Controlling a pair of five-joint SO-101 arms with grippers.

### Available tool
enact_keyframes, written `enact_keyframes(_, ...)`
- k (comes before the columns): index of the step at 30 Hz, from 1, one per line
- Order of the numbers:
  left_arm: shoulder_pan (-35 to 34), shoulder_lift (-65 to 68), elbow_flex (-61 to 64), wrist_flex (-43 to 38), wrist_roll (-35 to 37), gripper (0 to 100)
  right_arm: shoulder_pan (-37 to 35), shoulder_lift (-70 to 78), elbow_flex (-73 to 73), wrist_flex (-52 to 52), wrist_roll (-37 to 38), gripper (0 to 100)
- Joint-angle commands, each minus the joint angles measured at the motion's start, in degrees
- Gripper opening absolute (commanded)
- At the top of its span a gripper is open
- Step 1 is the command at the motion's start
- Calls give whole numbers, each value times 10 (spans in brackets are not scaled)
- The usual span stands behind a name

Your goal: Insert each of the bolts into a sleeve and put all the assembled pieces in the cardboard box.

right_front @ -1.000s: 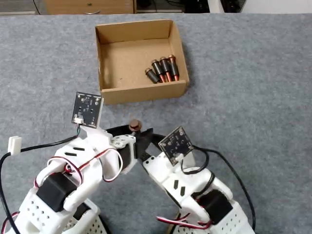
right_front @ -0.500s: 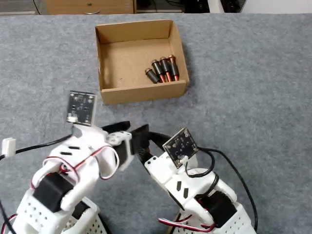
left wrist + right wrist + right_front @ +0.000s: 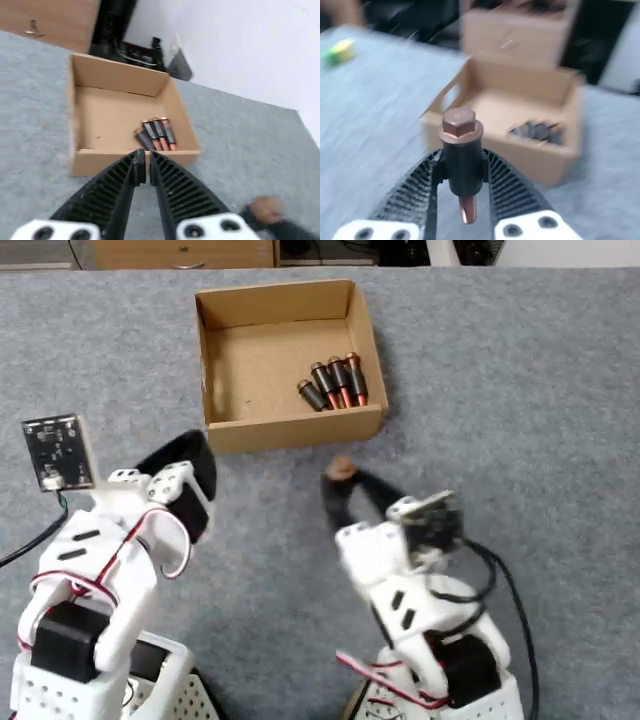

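Observation:
My right gripper (image 3: 462, 172) is shut on an assembled piece (image 3: 460, 150): a black sleeve with a copper bolt through it, head up and tip poking out below. From above, that right gripper (image 3: 340, 490) holds the piece (image 3: 341, 470) just in front of the cardboard box (image 3: 290, 430), near its right front corner. Four assembled pieces (image 3: 335, 383) lie in the box's right half; the left wrist view shows those pieces (image 3: 154, 135) too. My left gripper (image 3: 143, 165) is shut with nothing in it, and that left gripper (image 3: 190, 475) sits left of the box's front wall.
Grey carpet covers the table (image 3: 520, 390). Wooden furniture (image 3: 180, 252) stands beyond the far edge. A small yellow-green object (image 3: 340, 51) lies far off on the carpet in the right wrist view.
The two grippers, which met at the piece, have parted. The left arm let go and swung away left; the right arm carried the piece right and toward the box.

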Motion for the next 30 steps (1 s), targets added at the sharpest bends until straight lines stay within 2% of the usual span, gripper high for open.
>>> enact_keyframes(1, -43, -1, 37, 2, -4, 20, 69, -58, -53, -67, -1, 1)
enact_keyframes(6, -105, -2, 137, 1, -4, 18, 73, 44, -124, -74, -1, 1)
enact_keyframes(12, -153, -2, 223, -4, -4, 18, 72, 282, -289, -82, 2, 1)
enact_keyframes(19, -155, -2, 279, -4, -4, 18, 70, 593, -521, -69, 1, 1)
enact_keyframes(24, -154, -2, 290, -6, -4, 18, 55, 779, -685, -7, 4, 1)
enact_keyframes(30, -160, -2, 383, -87, -4, 18, 40, 1004, -850, 47, 42, 1)
